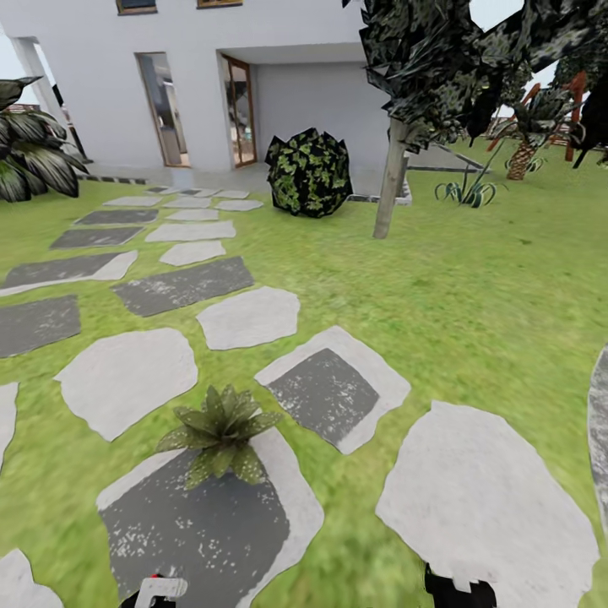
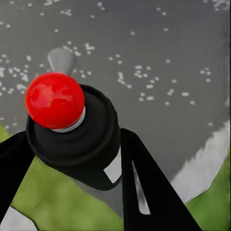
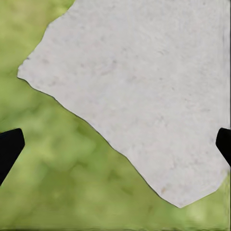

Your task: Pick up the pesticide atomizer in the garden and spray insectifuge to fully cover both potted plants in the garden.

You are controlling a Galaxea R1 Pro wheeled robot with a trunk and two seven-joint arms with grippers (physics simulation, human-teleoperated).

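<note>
Our left hand (image 2: 72,159) grips the atomizer (image 2: 72,130); our right hand (image 3: 115,144) hangs open over a stone (image 3: 139,86). Spray probably aims short of the plant (image 1: 219,432), so we risk wetting stone instead.

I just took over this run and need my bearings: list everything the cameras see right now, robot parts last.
Potted plant: one, speckled green rosette, on the near dark stepping stone.
Stepping stones: many, pale and dark grey, across the lawn toward the house.
Lawn: green, all around.
Round bush: one, dark green, by the house wall.
Tree: one, pale trunk, dark canopy, right of the bush.
Palm: one, scaly trunk, far right.
House: white-grey, background.
Pesticide atomizer: one, dark body, red ball top, between the left gripper's fingers.
Left gripper: black, shut on the atomizer.
Right gripper: black, open, above a pale stone.
</note>
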